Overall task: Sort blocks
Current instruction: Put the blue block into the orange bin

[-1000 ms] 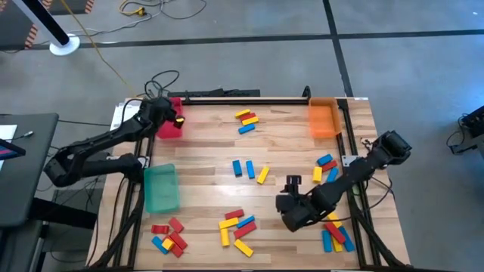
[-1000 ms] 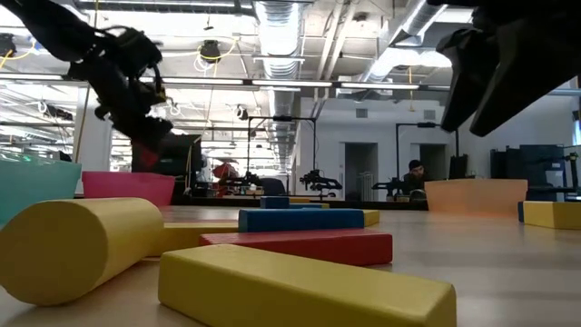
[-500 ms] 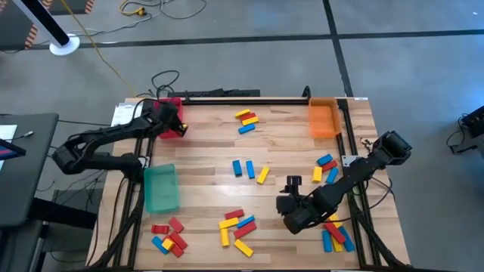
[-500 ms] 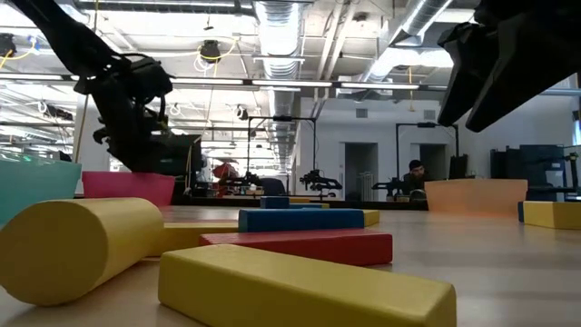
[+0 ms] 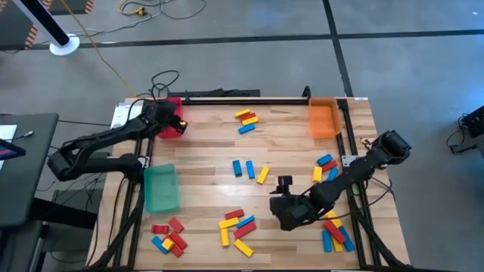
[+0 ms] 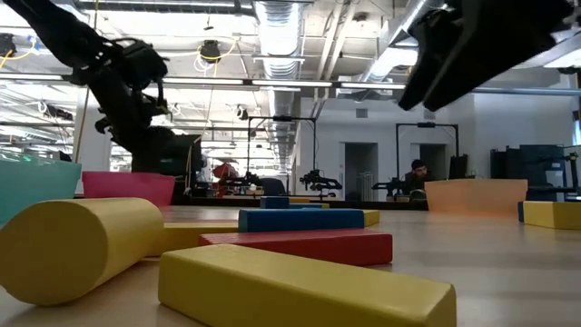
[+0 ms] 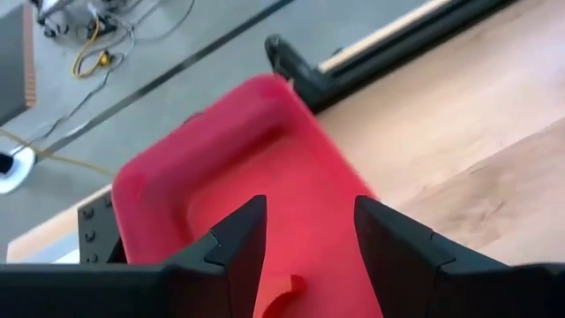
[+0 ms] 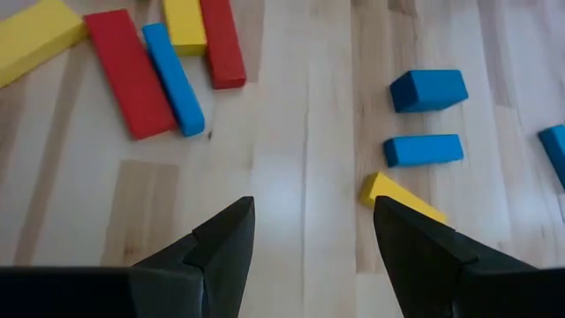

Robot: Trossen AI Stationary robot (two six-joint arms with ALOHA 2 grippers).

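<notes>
Near the middle of the table the right gripper [image 5: 285, 183] hangs over bare wood with its jaws apart and empty, between the mixed cluster of blocks [image 5: 237, 225] toward the front and the blue pair with a yellow bar [image 5: 249, 171] at mid-table. These bars lie flat at differing angles, the blue pair [image 8: 428, 119] with long axes roughly parallel and the yellow one slanted, so a descent not turned across a bar's long axis would likely nudge or pinch a neighbour near it. Farther back, the left gripper [image 7: 300, 243] hovers over the red tray [image 5: 169, 119] with its fingers parted and nothing between them; a red piece [image 7: 281, 291] lies in the tray under it.
</notes>
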